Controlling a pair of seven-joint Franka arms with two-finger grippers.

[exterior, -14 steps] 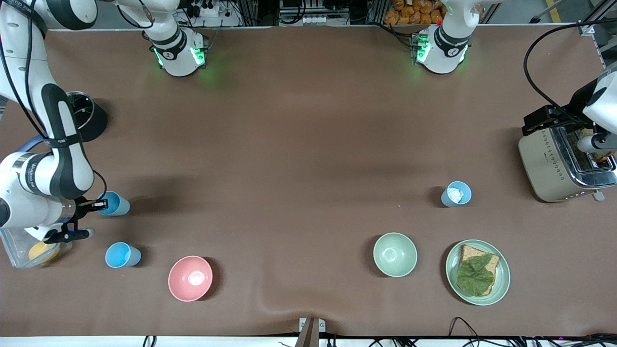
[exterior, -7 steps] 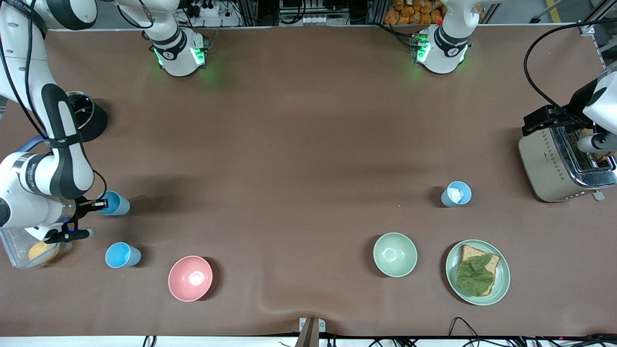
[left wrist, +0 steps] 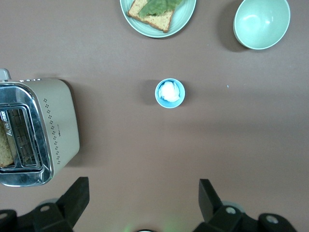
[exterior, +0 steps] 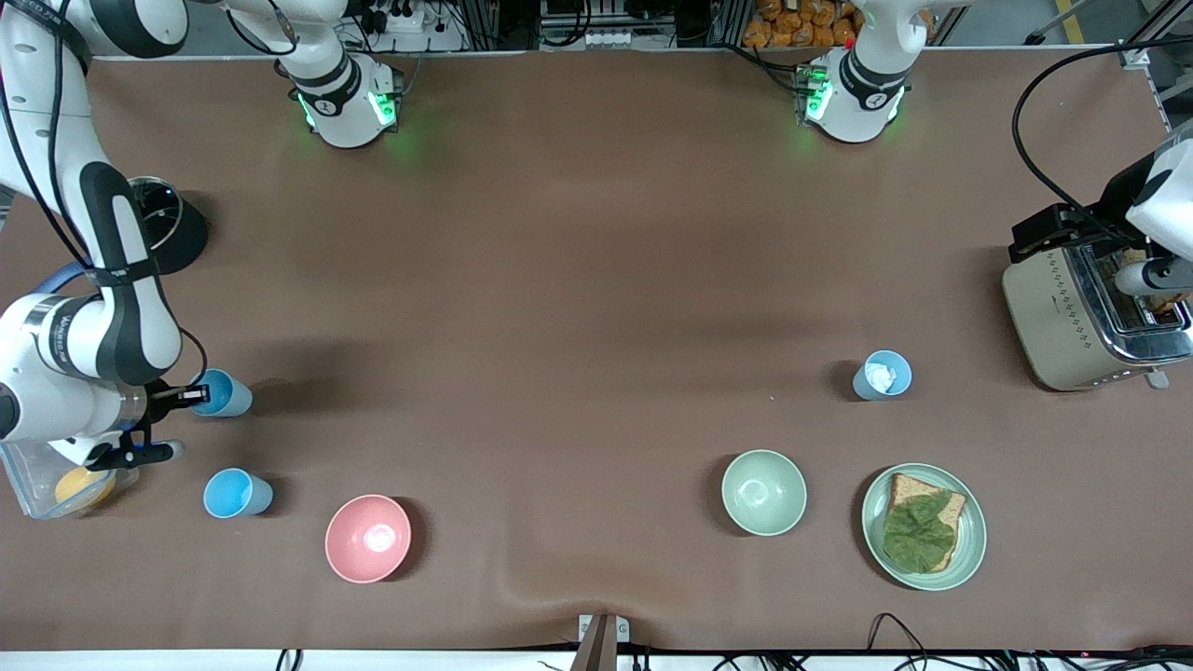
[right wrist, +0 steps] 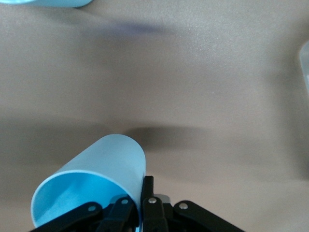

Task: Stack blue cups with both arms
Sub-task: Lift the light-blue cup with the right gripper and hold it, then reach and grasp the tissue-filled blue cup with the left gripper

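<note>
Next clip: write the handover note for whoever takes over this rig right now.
Right pincer: shut on held blue cup's rim, at the right arm's end of the table.
Left pincer: open, empty, high over the table by the toaster.
Second blue cup: nearer the front camera than the held one.
Paler cup: something white inside.
Done: one cup gripped. Left: all stacking.

Front camera: high, across from our bases, taking in the whole desk [exterior: 596, 280]. Left wrist camera: far above, straight down; shares toaster [left wrist: 36, 130], grey-blue cup [left wrist: 170, 93], plate [left wrist: 186, 19] and green bowl [left wrist: 261, 21] with front. Right wrist camera: very close, low, seemingly oblique, on a bright blue cup [right wrist: 96, 174].
</note>
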